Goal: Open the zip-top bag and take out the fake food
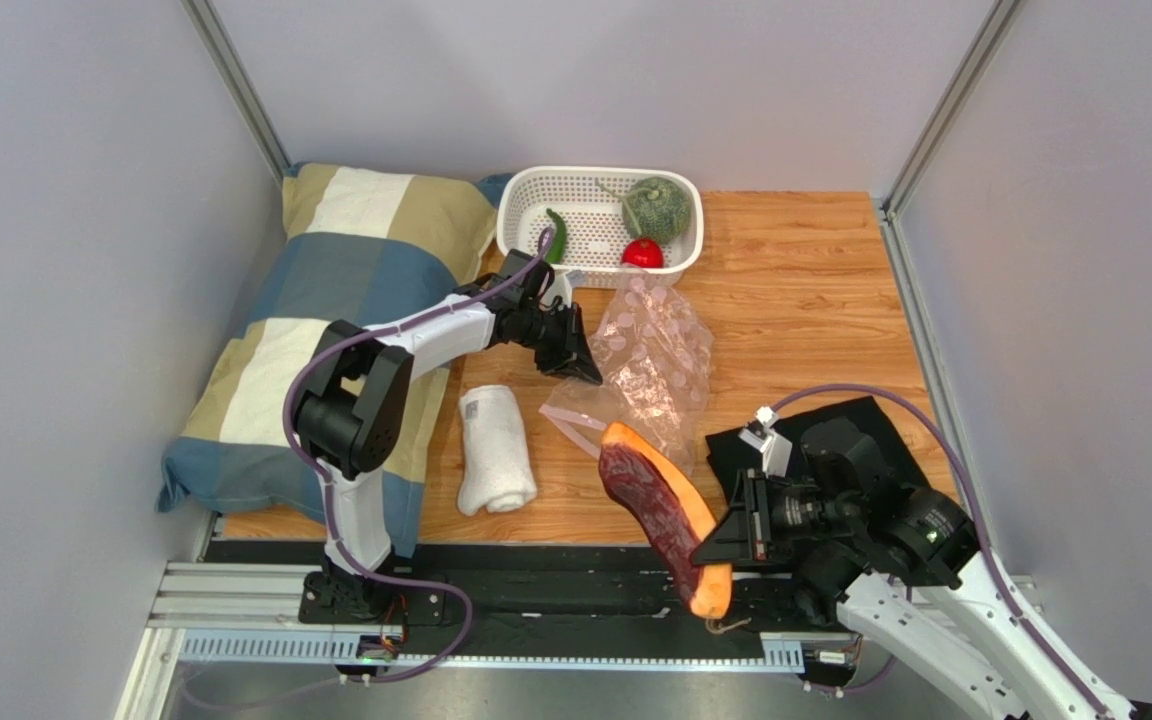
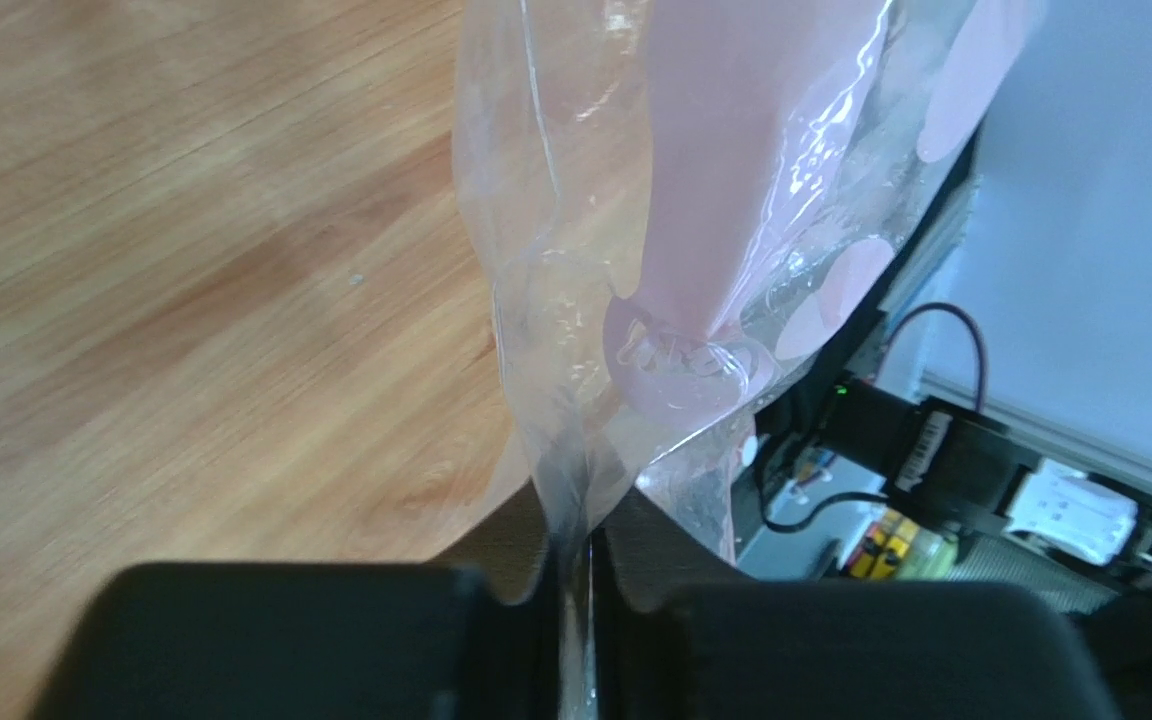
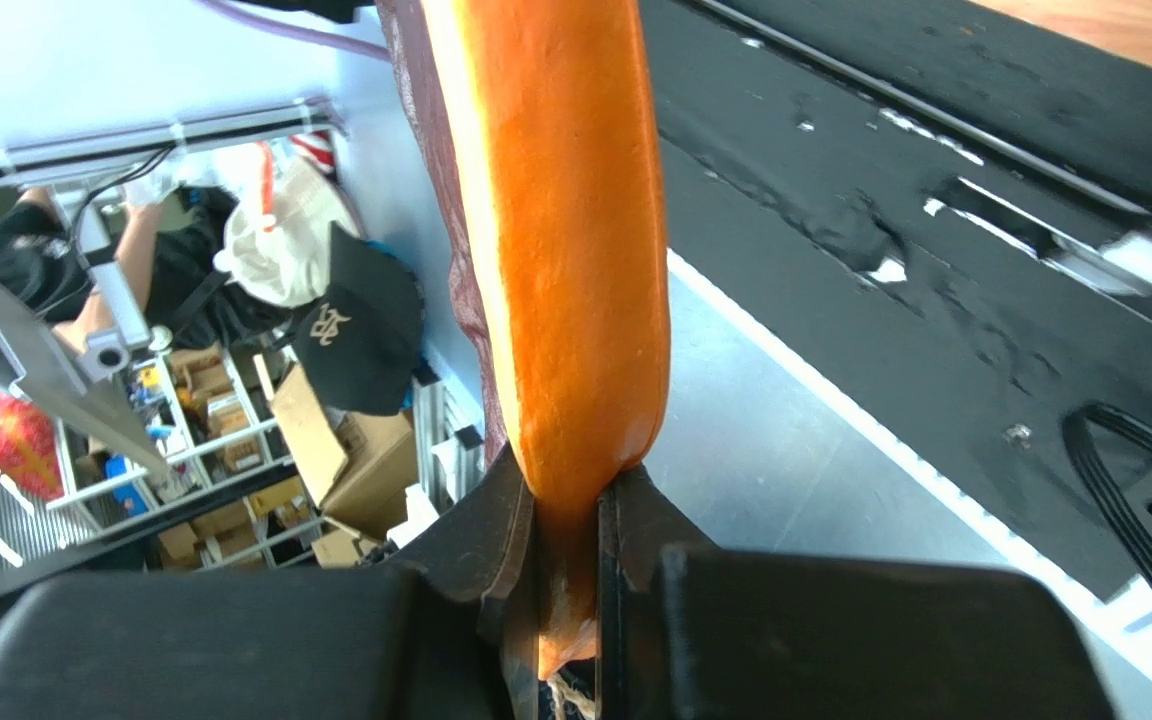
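Right wrist: right fingers [image 3: 480, 552] pinch the purple-orange food [image 3: 567, 225]; left wrist: left fingers [image 2: 489, 582] clamp bag [image 2: 717, 180].

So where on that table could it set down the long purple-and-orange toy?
Bare wooden tabletop lies right of the white plastic basket, beyond the black mat. The middle is crowded: clear dotted bag, rolled white towel, left gripper.

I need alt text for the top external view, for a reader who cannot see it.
The right gripper grips a long purple-and-orange fake food piece near the clear zip-top bag, whose edge the left gripper pinches on a wooden table. Behind, a white basket holds a green vegetable and a red tomato.
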`<state>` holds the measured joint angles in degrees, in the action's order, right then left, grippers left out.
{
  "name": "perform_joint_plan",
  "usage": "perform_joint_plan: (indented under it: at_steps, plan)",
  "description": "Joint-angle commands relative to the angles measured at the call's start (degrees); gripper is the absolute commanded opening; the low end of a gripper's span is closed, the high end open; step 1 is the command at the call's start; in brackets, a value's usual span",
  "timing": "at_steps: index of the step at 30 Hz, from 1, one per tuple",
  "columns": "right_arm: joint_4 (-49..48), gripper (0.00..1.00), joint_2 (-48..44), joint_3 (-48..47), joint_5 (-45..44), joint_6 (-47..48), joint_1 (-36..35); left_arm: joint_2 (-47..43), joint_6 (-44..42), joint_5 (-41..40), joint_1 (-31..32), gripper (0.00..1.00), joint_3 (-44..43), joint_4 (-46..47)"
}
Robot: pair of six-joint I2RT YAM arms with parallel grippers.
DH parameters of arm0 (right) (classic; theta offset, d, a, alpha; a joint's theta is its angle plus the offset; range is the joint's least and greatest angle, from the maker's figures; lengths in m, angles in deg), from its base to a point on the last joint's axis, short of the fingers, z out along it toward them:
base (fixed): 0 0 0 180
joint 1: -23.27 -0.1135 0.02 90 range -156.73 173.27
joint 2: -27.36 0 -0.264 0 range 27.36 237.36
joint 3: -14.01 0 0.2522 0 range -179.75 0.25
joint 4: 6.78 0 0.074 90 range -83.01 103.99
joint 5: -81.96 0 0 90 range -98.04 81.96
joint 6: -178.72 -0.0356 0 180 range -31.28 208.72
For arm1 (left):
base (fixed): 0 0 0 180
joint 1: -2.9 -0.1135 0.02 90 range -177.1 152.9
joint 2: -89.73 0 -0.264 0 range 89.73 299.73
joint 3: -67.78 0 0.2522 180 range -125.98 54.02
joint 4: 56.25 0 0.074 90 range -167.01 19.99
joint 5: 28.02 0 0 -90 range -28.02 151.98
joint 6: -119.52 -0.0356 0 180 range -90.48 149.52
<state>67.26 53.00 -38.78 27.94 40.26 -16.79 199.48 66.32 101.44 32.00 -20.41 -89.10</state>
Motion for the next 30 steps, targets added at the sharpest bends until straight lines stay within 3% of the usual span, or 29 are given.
perform_joint_plan:
  at_steps: [1,2,3,6,12,19,24,26,30]
  plan:
    - [-7.71,0.0,5.42,-6.39,-3.87,0.46,-0.11,-0.15,-6.55,-3.95,0.08,0.2,-2.73,-9.71]
    - [-9.8,0.0,9.12,-8.41,-10.61,1.96,0.06,-1.46,-8.3,-5.35,0.08,0.25,-2.73,-11.13]
    - [-10.78,0.0,12.9,-10.87,-13.89,3.1,0.5,-2.52,-8.93,-6.32,0.08,0.4,-2.3,-12.36]
    - [-16.66,0.0,27.93,-22.38,-17.36,7.24,4.27,-7.26,-11.04,-9.13,-0.01,0.54,-0.37,-15.18]
    - [-25.99,0.0,55.08,-41.1,-6.55,14.07,15.17,-14.65,-11.75,-11.95,-0.01,0.59,-0.36,-19.4]
    - [-23.98,0.0,89.72,-73.7,-1.71,20.87,17.99,-24.14,-15.08,-20.29,-2.12,0.6,-0.63,-26.69]
    - [-21.68,0.0,109.15,-100.92,-2.67,17.02,18.25,-32.14,-16.49,-21.18,-2.91,0.59,2.97,-27.57]
    - [-25.7,0.0,115.66,-104.13,-5.46,12.8,18.6,-35.64,-15.36,-19.96,-2.91,0.6,6.12,-26.18]
    - [-35.56,0.04,117.87,-99.67,-7.68,6.55,19.13,-39.0,-13.77,-18.72,-2.91,0.6,9.13,-25.12]
